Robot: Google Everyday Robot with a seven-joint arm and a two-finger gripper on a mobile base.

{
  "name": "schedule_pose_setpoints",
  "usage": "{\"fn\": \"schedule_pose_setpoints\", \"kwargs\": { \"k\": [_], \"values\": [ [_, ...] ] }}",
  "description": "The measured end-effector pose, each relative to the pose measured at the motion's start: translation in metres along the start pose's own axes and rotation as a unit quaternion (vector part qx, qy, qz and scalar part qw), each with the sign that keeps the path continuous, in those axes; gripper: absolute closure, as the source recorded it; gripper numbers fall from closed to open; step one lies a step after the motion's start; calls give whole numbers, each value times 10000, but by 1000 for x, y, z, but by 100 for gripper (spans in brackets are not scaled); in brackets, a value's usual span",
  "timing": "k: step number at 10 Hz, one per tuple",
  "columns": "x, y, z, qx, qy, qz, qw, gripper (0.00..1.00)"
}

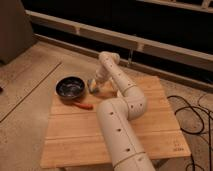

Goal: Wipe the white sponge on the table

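Note:
The table [160, 117] is a square top of light wooden planks. My white arm rises from the front, bends over the table's middle and reaches down to the back left part. My gripper [95, 85] hangs low over the planks there, just right of a dark bowl. A small pale patch at the gripper's tip [92, 86] may be the white sponge; I cannot tell it apart from the gripper, nor whether it is held. The black bar is hidden behind my arm.
A dark round bowl [70, 88] stands on the table's back left corner. A small orange-red object [83, 105] lies in front of it. Black cables [192, 115] lie on the floor to the right. A low wall runs behind the table.

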Motion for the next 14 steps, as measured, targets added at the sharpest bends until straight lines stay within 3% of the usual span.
{"fn": "schedule_pose_setpoints", "kwargs": {
  "k": [3, 5, 10, 14],
  "values": [
    [-11, 19, -8, -104, -159, -6, 9998, 100],
    [-8, 32, -4, -126, -99, -15, 9999, 100],
    [29, 42, -2, -144, 124, 325, 9993, 100],
    [70, 42, 0, -116, 402, 684, 9968, 100]
  ]
}}
